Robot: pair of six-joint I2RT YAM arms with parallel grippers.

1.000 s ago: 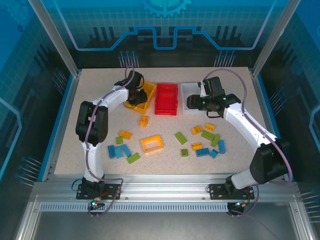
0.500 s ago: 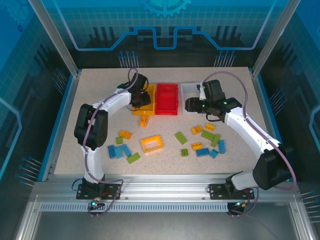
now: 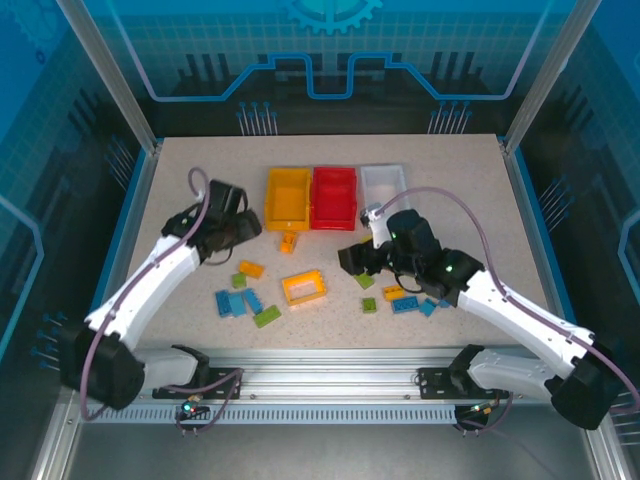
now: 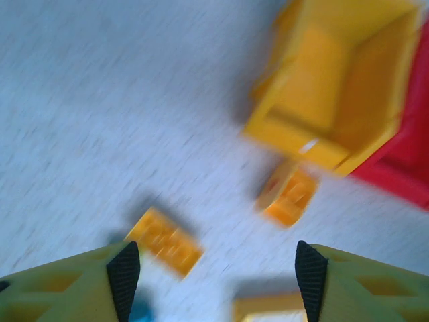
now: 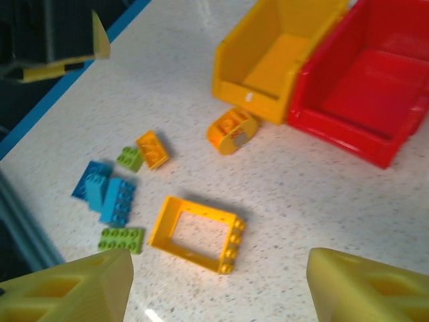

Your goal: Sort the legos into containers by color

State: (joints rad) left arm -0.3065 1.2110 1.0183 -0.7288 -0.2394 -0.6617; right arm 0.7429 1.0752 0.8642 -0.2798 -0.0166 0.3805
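**Both pairs of fingers spread wide and empty over the loose legos**

In the blurred left wrist view, the left fingers [image 4: 124, 278] stand wide apart with nothing between them. Two orange pieces lie on the counter [image 4: 100, 100] ahead of the gap. The near orange brick [image 4: 164, 241] sits just ahead of the left-hand pad. The orange brick by the bin [image 4: 288, 194] lies further off, just beside the front corner of the yellow bin [image 4: 295, 131]. The red bin [image 4: 402, 168] stands against the yellow bin on its right.

The right fingers [image 5: 74, 288] are also spread wide and hold nothing. The yellow frame piece [image 5: 204, 210] lies flat on the counter just ahead of their gap, closer to the left-hand finger than to the right. To its left is a small cluster: the blue bricks [image 5: 107, 191], a flat green brick [image 5: 122, 239], and a small green brick [image 5: 129, 159] just beside the near orange brick.

From above, the yellow bin, the red bin and the white bin [image 3: 384, 183] form a row at the far side of the counter. The left fingers are near the yellow bin, on its left. The right fingers are over the middle of the counter, with another green brick [image 3: 365, 281] just beside them.
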